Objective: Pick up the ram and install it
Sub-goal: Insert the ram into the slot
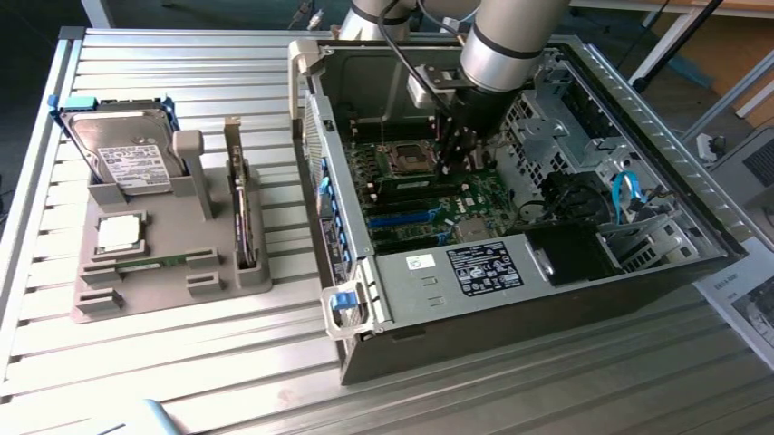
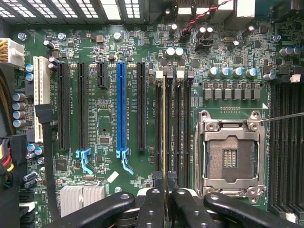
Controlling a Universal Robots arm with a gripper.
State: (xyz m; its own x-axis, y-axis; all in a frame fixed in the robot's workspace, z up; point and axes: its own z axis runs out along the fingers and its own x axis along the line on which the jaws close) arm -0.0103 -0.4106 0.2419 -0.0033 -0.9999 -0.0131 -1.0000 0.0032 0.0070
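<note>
Surface: tabletop (image 1: 181, 362) of ribbed, silvery metal slats, lit bright. A printed paper sheet (image 1: 749, 308) lies at its edge on the exterior view's right.

Fixture: a grey moulded plastic fixture (image 1: 145, 290) sits near the tabletop's edge on the exterior view's left. It carries a silver hard drive (image 1: 121, 154) with a white label, standing upright. A square silver processor chip (image 1: 121, 233) lies flat in a pocket, and a thin green strip (image 1: 151, 263) lies in a slot just beside it.

Case: an open computer case (image 1: 400, 326) of grey sheet metal lies on its side mid-tabletop. Inside it is a green motherboard (image 2: 109, 57) with long black slots, one blue slot (image 2: 122, 107) and a bare metal-framed processor socket (image 2: 231, 154).

Arm: the arm (image 1: 514, 36) reaches down into the case. The gripper (image 2: 165, 183) has black jaws clenched on the ram (image 2: 164, 118).

Ram: seen edge-on in the wrist view as a thin pale line. It lies lengthwise along the bank of four black memory slots (image 2: 176, 118), between the long black slots and the socket. Seating unclear: I cannot tell whether its lower edge touches a slot.
</note>
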